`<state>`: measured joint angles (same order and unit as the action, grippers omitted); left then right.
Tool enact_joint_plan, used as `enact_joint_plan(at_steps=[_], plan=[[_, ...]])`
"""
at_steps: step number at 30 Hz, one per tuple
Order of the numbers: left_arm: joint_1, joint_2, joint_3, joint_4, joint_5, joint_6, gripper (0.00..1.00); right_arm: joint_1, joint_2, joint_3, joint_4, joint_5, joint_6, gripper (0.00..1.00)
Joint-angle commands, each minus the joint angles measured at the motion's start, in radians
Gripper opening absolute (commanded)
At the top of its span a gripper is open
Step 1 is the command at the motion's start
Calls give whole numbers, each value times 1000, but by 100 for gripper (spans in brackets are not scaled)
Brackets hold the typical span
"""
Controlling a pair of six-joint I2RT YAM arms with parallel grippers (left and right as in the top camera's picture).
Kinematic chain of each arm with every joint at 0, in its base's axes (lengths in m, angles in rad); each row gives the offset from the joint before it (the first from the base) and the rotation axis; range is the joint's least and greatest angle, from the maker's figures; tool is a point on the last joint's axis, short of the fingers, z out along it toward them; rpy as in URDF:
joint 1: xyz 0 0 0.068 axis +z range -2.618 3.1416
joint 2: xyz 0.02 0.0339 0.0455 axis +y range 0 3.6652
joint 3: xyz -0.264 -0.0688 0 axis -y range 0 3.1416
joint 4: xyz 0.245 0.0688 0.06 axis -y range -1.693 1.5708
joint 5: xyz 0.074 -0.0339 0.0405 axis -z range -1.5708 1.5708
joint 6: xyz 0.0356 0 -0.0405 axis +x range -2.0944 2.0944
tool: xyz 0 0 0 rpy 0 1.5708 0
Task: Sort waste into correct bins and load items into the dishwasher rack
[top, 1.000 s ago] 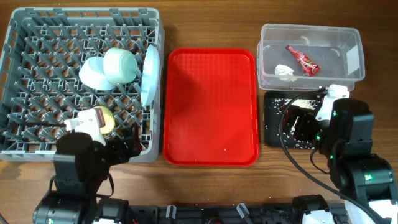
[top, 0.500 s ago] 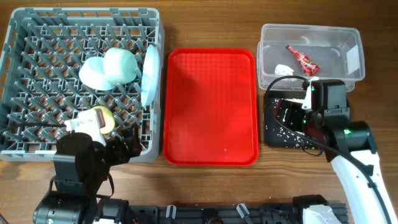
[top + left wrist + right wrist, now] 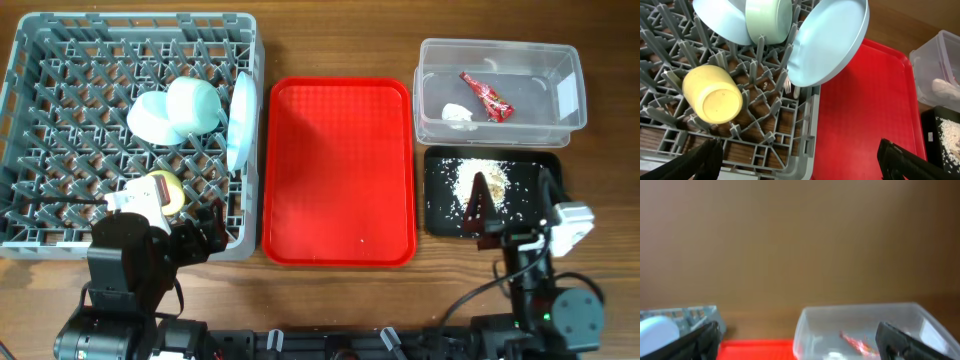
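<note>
Beige crumbs (image 3: pixel 482 178) in black tray (image 3: pixel 532 164); red wrapper (image 3: pixel 486 96) and paper wad (image 3: pixel 458 114) in clear tub (image 3: pixel 566 60). Left gripper (image 3: pixel 799 157) and right gripper (image 3: pixel 799 340) both spread wide, empty.

We log the left gripper (image 3: pixel 799 150) with its jaws spread wide, one dark fingertip in each lower corner, above the near edge of the grey dishwasher rack (image 3: pixel 805 125). The yellow cup (image 3: pixel 713 95) lies on its side among the pegs, base toward us. A pale bowl (image 3: pixel 722 20) and a mint-green bowl (image 3: pixel 767 20) stand on edge, touching. The round plate (image 3: pixel 830 40) leans at the rack's right edge, with fork tines (image 3: pixel 788 86) just below it. The red tray (image 3: pixel 865 115) sits beside the rack. Beyond it are the clear tub (image 3: pixel 940 65) and the black tray (image 3: pixel 932 125) holding crumbs (image 3: pixel 952 132).
</note>
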<state>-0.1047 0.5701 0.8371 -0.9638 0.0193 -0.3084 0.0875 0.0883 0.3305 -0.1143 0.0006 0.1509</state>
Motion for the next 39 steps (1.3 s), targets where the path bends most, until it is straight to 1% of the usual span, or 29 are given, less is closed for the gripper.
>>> enact_joint_plan(at_steps=[1, 3, 6, 8, 10, 13, 36, 39], plan=[[-5, -6, -5, 3, -13, 16, 100, -1, -53, -145, 169, -27, -18, 100], [-5, -6, -5, 3, -13, 16, 100, -1, -54, -240, 303, -27, -21, 100], [-5, -6, -5, 3, -13, 16, 100, -3, -68, -326, 392, -51, -38, 100], [-5, -6, -5, 3, -13, 16, 100, -8, -85, -325, 359, -120, -193, 99], [-5, -6, -5, 3, -13, 16, 100, -28, -85, -325, 294, -172, -256, 100], [-5, -6, -5, 3, -13, 16, 100, -60, -85, -325, 129, -232, -251, 100], [-5, -6, -5, 3, -13, 16, 100, -59, -85, -325, 132, -230, -256, 100], [-5, -30, -5, -8, -14, 17, 100, -59, -85, -325, 132, -230, -256, 100]])
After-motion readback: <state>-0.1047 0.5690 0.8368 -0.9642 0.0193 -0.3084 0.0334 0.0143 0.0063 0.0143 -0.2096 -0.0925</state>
